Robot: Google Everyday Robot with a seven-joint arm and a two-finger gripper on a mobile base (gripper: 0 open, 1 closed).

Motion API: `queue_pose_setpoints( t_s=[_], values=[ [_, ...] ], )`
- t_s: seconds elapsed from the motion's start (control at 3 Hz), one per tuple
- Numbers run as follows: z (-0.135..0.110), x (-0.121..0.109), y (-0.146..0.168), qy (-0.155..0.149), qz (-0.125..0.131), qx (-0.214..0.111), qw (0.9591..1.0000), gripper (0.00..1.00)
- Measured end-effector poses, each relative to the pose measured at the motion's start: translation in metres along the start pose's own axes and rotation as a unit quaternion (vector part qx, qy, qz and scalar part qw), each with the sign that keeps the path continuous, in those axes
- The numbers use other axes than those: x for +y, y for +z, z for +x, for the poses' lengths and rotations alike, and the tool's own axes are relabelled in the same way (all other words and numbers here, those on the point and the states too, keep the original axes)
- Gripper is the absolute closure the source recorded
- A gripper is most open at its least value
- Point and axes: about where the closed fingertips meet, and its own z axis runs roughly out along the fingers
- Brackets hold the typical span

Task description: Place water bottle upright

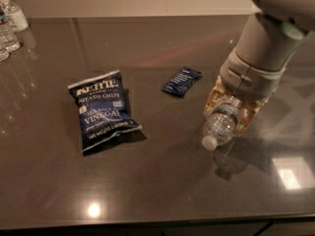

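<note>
We see the water bottle (220, 124) caught in the gripper (229, 110), neither upright nor flat. Its long axis slants, with the base tucked up between the tan fingers (212, 96) and the white-capped end pointing down and outward, toward the near edge of the bench (147, 191) and a little toward the chip bag. The capped end seems to hang just above the bench, with a dim reflection on the glossy top beneath it, though we cannot be sure of a gap. Near the gripper, on the cap's side and a little farther back, lies a small dark blue packet (182, 80). Further off the same way a blue chip bag (103, 109) lies flat, well apart from the bottle. Far from the gripper, at the bench's far corner, stand some clear bottles (7, 36) and a pump bottle (14, 14). The gripper is pinching the bottle's body, one finger on each side, below the thick grey wrist of the arm (261, 58).
</note>
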Motion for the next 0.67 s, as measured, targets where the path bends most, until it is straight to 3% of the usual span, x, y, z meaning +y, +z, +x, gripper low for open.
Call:
queue_pose_setpoints(
  t_s=[0.33, 0.67],
  values=[
    [0.007, -0.017, -0.036, 0.093, 0.055, -0.052, 0.9928, 1.00],
    [0.006, -0.031, -0.075, 0.168, 0.121, -0.114, 0.9716, 1.00]
  ],
)
